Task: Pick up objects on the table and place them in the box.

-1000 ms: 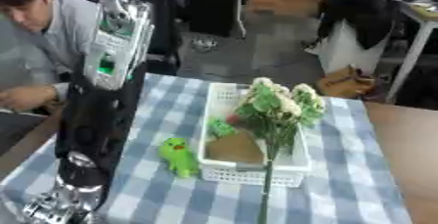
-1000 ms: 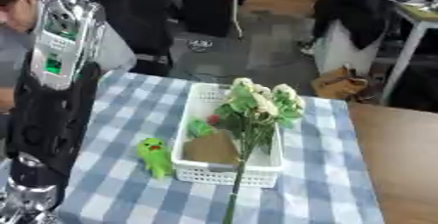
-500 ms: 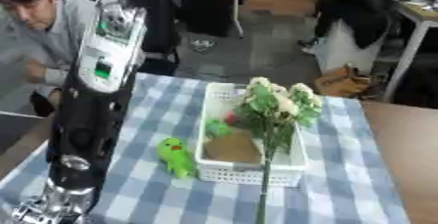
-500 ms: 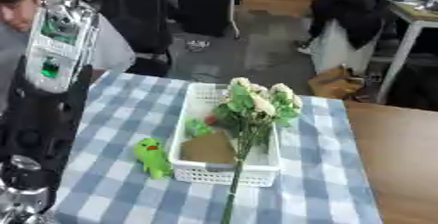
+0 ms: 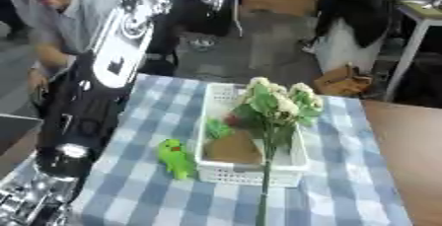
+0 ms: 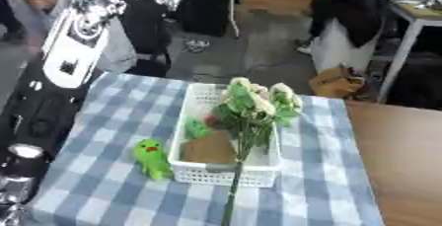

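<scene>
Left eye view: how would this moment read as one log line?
basket: flowers across it, stem over near rim | green toy: on cloth, left of basket | left hand: top, near middle, fingers unclear

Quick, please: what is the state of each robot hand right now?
Left hand: raised near the top centre, fingers blurred, state cannot be told.
Right hand: not in view.

Both eye views look down and forward from the robot's head, from close above the blue-and-white checked counter [image 5: 345, 170]. They share the white slotted plastic basket [image 6: 226, 170] at centre; the right eye view shows everything shifted slightly left.
</scene>
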You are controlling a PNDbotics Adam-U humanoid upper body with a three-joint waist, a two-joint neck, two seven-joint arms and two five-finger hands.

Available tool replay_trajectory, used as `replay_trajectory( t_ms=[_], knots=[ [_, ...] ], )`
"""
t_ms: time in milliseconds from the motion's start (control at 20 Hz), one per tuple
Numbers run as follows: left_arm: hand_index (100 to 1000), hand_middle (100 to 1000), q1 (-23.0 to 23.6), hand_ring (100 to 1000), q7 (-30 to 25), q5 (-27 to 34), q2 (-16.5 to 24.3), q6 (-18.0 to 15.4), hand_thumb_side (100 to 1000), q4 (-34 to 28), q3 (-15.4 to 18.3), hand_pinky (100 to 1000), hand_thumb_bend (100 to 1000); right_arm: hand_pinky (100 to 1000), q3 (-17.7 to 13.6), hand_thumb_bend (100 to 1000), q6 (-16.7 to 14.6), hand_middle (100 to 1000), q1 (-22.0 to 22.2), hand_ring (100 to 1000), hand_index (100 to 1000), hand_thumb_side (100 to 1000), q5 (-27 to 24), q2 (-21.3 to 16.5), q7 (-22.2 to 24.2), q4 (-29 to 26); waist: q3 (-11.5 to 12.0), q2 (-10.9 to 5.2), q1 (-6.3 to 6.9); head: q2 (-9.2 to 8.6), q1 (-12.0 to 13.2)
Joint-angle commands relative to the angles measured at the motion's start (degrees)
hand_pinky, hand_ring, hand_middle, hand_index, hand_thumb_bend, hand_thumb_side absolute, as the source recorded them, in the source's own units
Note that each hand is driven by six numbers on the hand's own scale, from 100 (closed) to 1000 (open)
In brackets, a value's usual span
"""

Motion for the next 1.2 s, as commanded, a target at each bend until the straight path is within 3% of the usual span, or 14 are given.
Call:
replay_trajectory(
  t_ms=[50, 300, 750, 1200],
  knots=[
    [1000, 942, -2.14, 890, -5.26, -0.76, 4.52, -2.34, 479, 4.13, -2.57, 720, 100, 730, -0.02, 100, -3.32, 692, -1.03, 744, 683, 562, -0.42, -2.19, -3.21, -0.86, -0.20, -0.21, 0.08, 0.20, 0.29],
    [1000, 957, -3.94, 906, -10.48, -1.93, 8.61, -6.09, 477, 13.12, -7.39, 747, 100, 730, 0.20, 100, -3.18, 692, -1.30, 744, 683, 561, -0.71, -2.50, -2.94, -0.86, -0.51, -0.37, 0.44, -0.05, 0.53],
    [1000, 989, -5.52, 933, -12.52, -7.00, 12.91, -7.14, 504, 24.18, -8.60, 781, 100, 730, 0.35, 100, -3.06, 692, -1.13, 744, 683, 561, -0.72, -2.77, -2.66, -0.86, -0.65, -0.61, 0.74, 0.70, 0.35],
    [1000, 999, -4.18, 933, -16.30, -10.97, 17.63, -12.09, 517, 33.20, -13.20, 788, 100, 730, 0.28, 100, -3.39, 692, -0.33, 743, 683, 561, -0.19, -3.38, -2.56, -0.86, -0.41, -0.85, 1.35, 0.58, 0.12]
  ],
)
